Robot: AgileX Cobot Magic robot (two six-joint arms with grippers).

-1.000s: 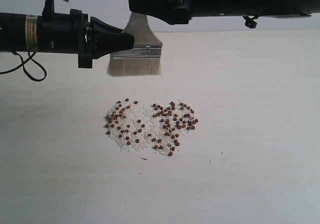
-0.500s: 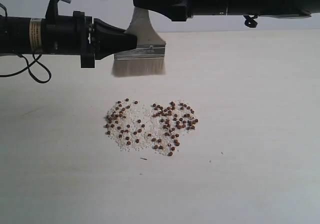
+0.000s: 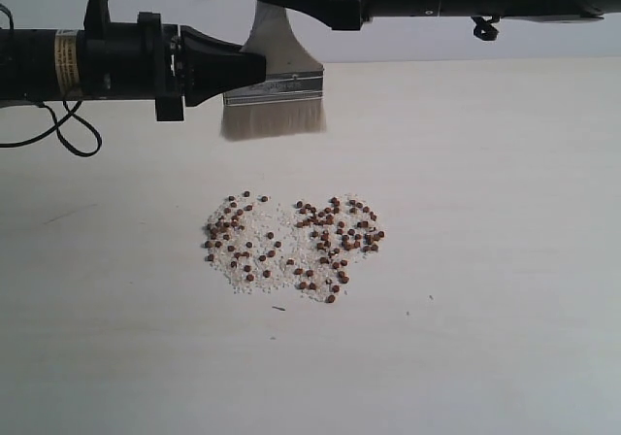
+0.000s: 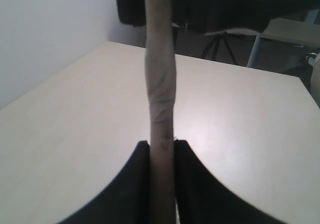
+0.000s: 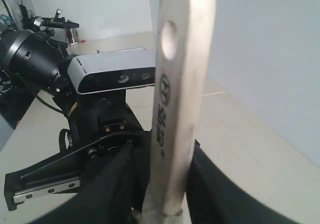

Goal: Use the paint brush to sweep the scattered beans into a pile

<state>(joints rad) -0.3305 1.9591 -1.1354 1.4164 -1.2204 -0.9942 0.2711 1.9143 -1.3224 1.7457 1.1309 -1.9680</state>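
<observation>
Left pincer [image 4: 162, 146] clamped on brush [image 3: 277, 83] at ferrule [image 3: 281, 87]. Right pincer [image 5: 167, 156] straddles handle [image 5: 180, 84], grip unclear. Beans [image 3: 291, 246] clustered on surface [image 3: 485, 260], apart from brush. Handle stamp [image 5: 162, 109] unreadable.

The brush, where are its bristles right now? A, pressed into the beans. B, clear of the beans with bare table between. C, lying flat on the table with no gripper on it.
B: in the exterior view a strip of bare table shows between the bristles of the brush and the beans.
</observation>
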